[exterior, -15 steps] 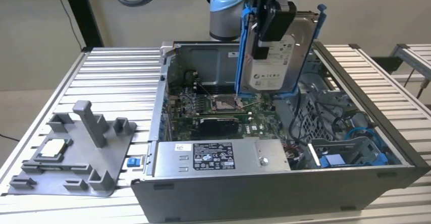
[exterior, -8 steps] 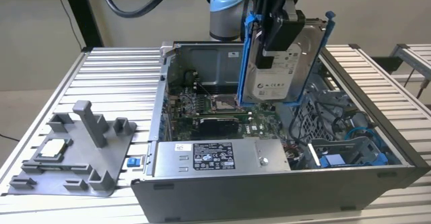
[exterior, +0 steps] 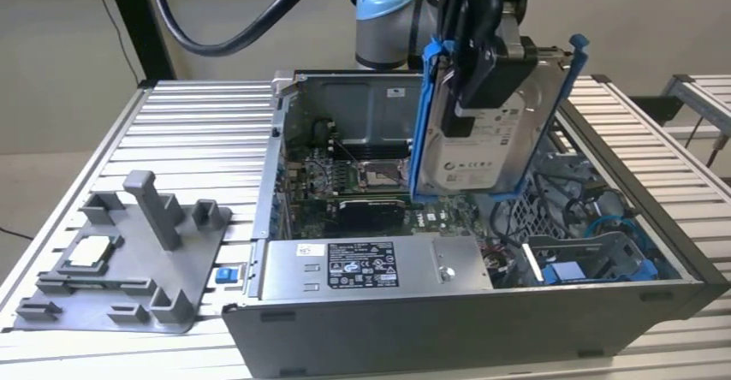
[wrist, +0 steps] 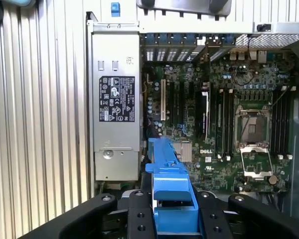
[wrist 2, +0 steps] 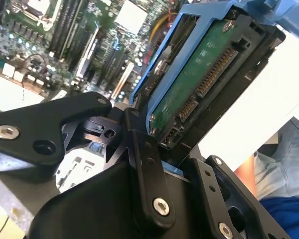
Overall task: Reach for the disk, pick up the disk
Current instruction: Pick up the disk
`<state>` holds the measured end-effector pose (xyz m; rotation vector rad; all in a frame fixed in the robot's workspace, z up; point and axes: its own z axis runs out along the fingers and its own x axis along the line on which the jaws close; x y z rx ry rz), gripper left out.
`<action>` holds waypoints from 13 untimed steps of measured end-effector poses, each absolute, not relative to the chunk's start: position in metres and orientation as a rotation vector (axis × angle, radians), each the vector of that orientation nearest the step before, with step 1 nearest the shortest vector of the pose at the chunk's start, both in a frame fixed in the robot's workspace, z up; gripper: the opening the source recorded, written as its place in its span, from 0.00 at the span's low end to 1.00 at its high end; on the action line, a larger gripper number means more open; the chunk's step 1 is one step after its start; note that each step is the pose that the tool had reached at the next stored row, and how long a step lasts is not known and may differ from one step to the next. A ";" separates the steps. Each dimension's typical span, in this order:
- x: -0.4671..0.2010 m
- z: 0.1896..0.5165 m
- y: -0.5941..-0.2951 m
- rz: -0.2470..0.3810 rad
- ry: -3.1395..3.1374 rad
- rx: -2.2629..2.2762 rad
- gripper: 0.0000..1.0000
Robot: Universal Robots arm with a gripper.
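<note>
The open computer case [exterior: 457, 311] is sitting on the slatted table [exterior: 194, 132], and above its motherboard [exterior: 365, 192] the gripper [exterior: 474, 80] is clenching the disk [exterior: 497, 132], holding it upright in the air, blue rails [wrist: 170, 191] showing between the fingers [wrist 2: 147, 169].

A robotics lab or test workshop; an open computer case [exterior: 457, 311] sits on a ribbed aluminium table [exterior: 194, 132]; a grey fixture [exterior: 126, 260] lies beside it.

One disk [exterior: 494, 136] (blue-railed), one open computer case [exterior: 480, 311], one grey fixture tray [exterior: 126, 260], one pincer [exterior: 474, 89]
</note>
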<state>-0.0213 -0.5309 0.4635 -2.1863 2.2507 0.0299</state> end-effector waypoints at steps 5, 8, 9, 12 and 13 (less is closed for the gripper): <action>-0.021 0.464 -0.547 0.030 2.251 -2.186 0.00; -0.021 0.464 -0.556 0.030 2.251 -2.186 0.00; -0.021 0.464 -0.558 0.030 2.251 -2.186 0.00; -0.021 0.464 -0.563 0.031 2.251 -2.186 0.00; -0.021 0.464 -0.564 0.031 2.251 -2.186 0.00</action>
